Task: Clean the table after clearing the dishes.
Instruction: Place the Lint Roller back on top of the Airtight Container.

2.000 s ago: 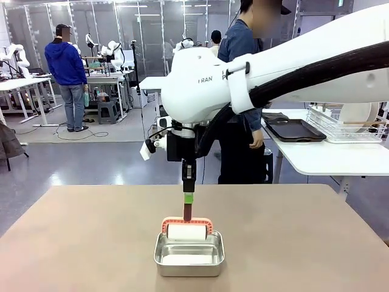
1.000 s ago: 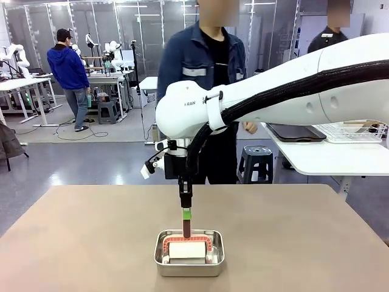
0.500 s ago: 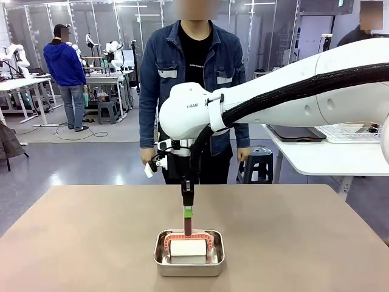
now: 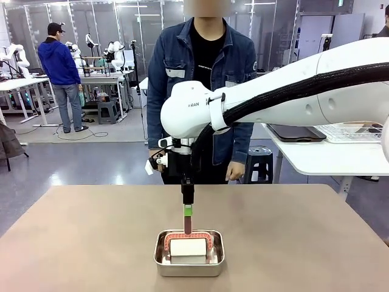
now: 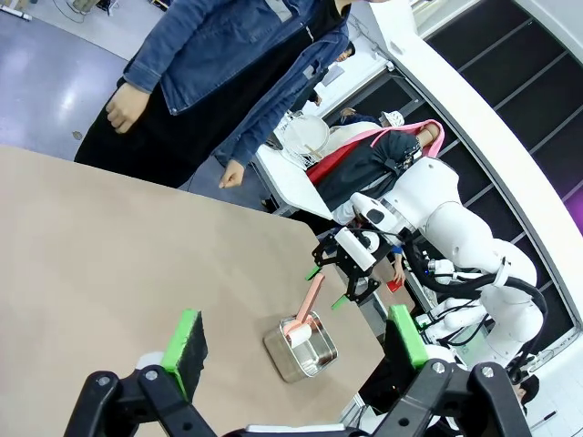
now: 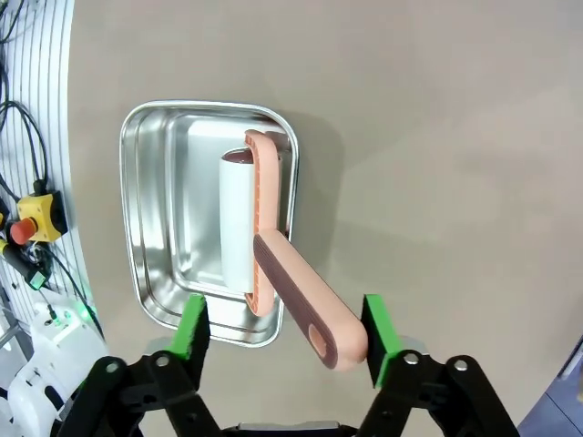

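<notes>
**Roller in pan, both pincers wide**

Near the robot's edge of the counter (image 4: 73,243), on the centre line, sits a steel pan (image 4: 189,263). A lint roller (image 4: 188,246) rests in it: the white roll lies flat inside the pan, framed by a salmon-pink bracket, and the handle (image 4: 188,226) rises out of the pan.

Orientation of the roller:
- Front view: the handle stands close to upright, directly below the right pincer (image 4: 188,210).
- Right wrist view: the roll (image 6: 234,218) has its long axis along the pan's long side; the handle (image 6: 310,309) runs from the bracket toward the camera, ending between the green pads (image 6: 192,328).
- Left wrist view: the handle (image 5: 312,293) leans out of the pan (image 5: 301,346), tilted toward the right pincer (image 5: 339,284).

Pincer states:
- Right pincer (image 6: 282,339): jaws wide. One pad stands well clear of the handle; the other lies right at the handle's end, and contact cannot be told.
- Left pincer (image 5: 293,346): jaws wide, nothing between them, raised above the counter (image 5: 109,255) well apart from the pan.

A person (image 4: 203,73) in a denim jacket stands at the far edge of the counter, arms down.
</notes>
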Controlling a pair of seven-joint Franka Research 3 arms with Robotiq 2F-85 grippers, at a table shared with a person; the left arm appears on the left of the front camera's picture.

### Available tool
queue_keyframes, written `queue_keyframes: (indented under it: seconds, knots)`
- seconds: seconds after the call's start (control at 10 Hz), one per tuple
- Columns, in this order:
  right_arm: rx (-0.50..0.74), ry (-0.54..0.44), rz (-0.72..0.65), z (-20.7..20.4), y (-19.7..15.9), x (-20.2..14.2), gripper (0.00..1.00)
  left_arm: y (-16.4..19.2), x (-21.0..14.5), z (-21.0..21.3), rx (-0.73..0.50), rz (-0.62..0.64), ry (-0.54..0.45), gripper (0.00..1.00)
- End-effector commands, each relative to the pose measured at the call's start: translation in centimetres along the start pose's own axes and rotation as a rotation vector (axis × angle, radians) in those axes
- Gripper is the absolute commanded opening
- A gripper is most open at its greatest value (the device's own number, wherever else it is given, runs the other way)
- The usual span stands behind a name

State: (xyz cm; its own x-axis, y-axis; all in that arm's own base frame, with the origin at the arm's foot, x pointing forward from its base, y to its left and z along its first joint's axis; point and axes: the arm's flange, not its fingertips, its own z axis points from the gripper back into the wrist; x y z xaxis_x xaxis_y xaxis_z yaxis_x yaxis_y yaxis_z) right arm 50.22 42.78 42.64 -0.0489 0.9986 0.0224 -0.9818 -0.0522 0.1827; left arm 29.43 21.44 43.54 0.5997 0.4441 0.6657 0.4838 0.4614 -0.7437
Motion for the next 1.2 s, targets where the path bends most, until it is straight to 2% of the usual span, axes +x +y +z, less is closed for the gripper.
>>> queue_keyframes:
  seconds: [0.0,1.1]
  knots:
    - [-0.043,-0.003,0.019,0.8,0.7,-0.62,1.0,-0.22,0.09,0.31,-0.008,0.011,0.001,1.0]
    - [-0.022,-0.005,0.0,0.97,0.13,-0.14,1.0,-0.22,0.09,0.31,-0.008,0.011,0.001,1.0]
